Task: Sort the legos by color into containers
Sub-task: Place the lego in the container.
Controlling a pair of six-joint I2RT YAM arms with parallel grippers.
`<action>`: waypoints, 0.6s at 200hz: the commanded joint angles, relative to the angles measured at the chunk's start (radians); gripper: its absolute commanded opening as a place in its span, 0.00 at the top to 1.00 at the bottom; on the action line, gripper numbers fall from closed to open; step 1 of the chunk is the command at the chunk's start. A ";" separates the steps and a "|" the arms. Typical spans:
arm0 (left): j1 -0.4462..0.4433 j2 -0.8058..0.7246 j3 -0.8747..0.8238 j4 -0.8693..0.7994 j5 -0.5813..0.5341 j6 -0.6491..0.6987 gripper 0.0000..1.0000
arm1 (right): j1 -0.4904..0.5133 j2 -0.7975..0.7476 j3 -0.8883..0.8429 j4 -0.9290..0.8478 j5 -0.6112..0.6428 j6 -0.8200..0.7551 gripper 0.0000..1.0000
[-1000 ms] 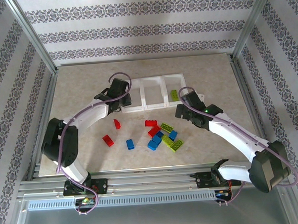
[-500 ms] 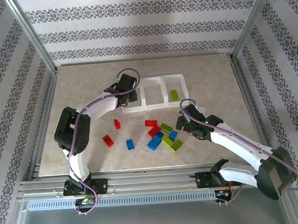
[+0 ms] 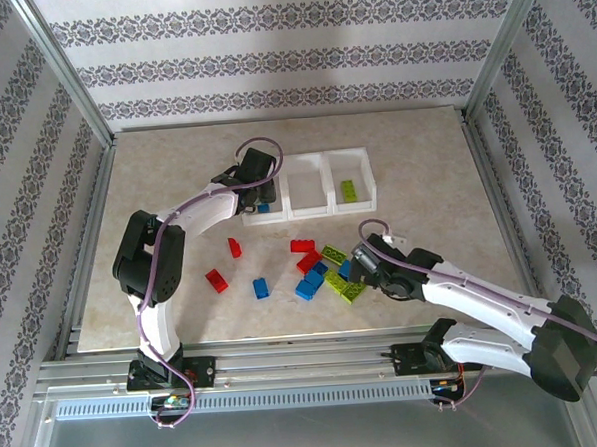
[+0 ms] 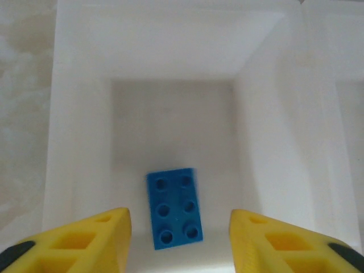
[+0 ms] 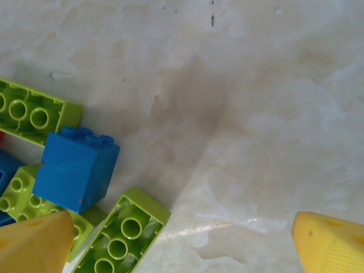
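right tool (image 5: 182, 250) is low over the bench (image 5: 273, 114) at the near right edge of the loose legos (image 3: 316, 268). its two yellow fingers (image 5: 35, 243) stand wide apart and hold nothing; lime green bricks and bare bench lie between them. just beside its left finger, in the right wrist view, a tipped blue brick (image 5: 75, 169) lies on its side among lime green bricks (image 5: 120, 238), several of them cut off by the frame edge. from above, the right wrist covers part of the pile, so the count there cannot be settled. left of the pile and apart from it lie a lone blue brick (image 3: 261, 288) and two red bricks (image 3: 215, 280), one behind the other. farther back stand the containers (image 3: 320, 157), three white bins joined in one row. left tool (image 4: 179, 224) hangs over the left bin (image 4: 79, 142), fingers spread wide, gripping nothing. a binned blue brick (image 4: 174, 209) lies flat, studs up, on that bin's floor, below the gap and clear of both fingers. the right bin (image 3: 369, 175) holds one green brick (image 3: 349, 190). from above, the left arm hides much of the left bin; only a blue sliver shows at its near wall.
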 commanded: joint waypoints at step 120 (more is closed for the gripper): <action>-0.008 -0.287 -0.131 -0.004 0.048 -0.036 0.01 | 0.059 -0.001 -0.054 0.039 -0.091 0.105 0.20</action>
